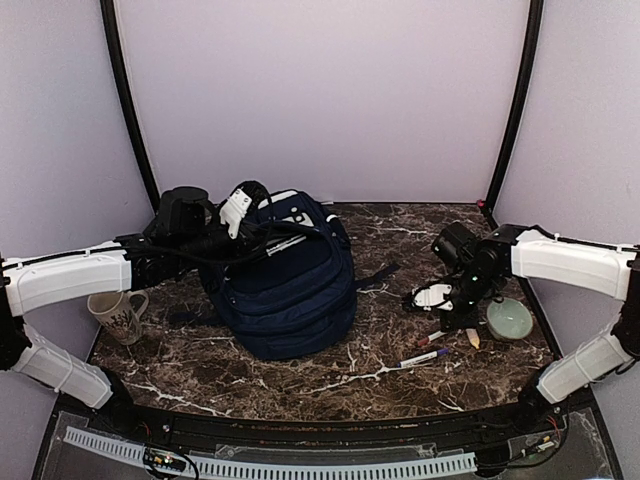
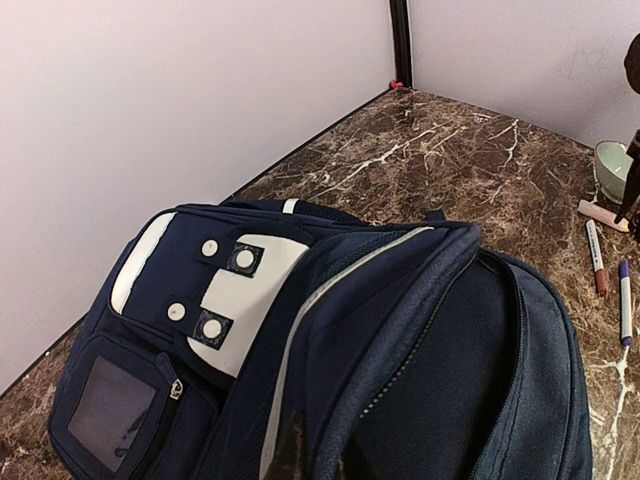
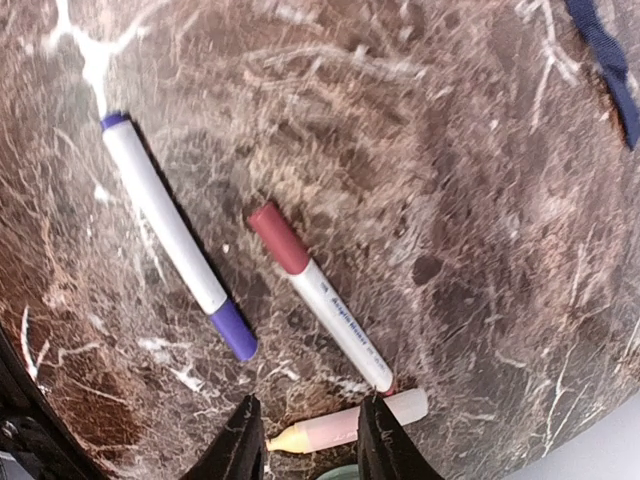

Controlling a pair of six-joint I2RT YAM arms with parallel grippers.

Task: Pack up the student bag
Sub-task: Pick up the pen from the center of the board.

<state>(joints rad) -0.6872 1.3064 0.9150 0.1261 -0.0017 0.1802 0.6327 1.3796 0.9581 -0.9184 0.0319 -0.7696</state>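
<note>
The student bag [image 1: 290, 285] is a navy-blue backpack lying on the marble table, left of centre, with its main compartment [image 2: 470, 370] unzipped and gaping. My left gripper [image 1: 240, 215] is at the bag's top. In the left wrist view the gripper [image 2: 318, 455] is shut on the rim of the bag's opening, beside the white patch [image 2: 245, 300]. My right gripper [image 1: 447, 308] hangs at the right, over the pens. In its wrist view the gripper [image 3: 312, 445] is open just above a pink highlighter [image 3: 335, 430], which lies crosswise between the fingertips.
A purple-capped marker [image 3: 170, 235] and a red-capped marker [image 3: 320, 300] lie on the table beside the highlighter. A pale green bowl [image 1: 510, 320] stands just right of them. A patterned mug [image 1: 118, 315] stands at the left. A bag strap [image 3: 605, 50] trails towards the pens.
</note>
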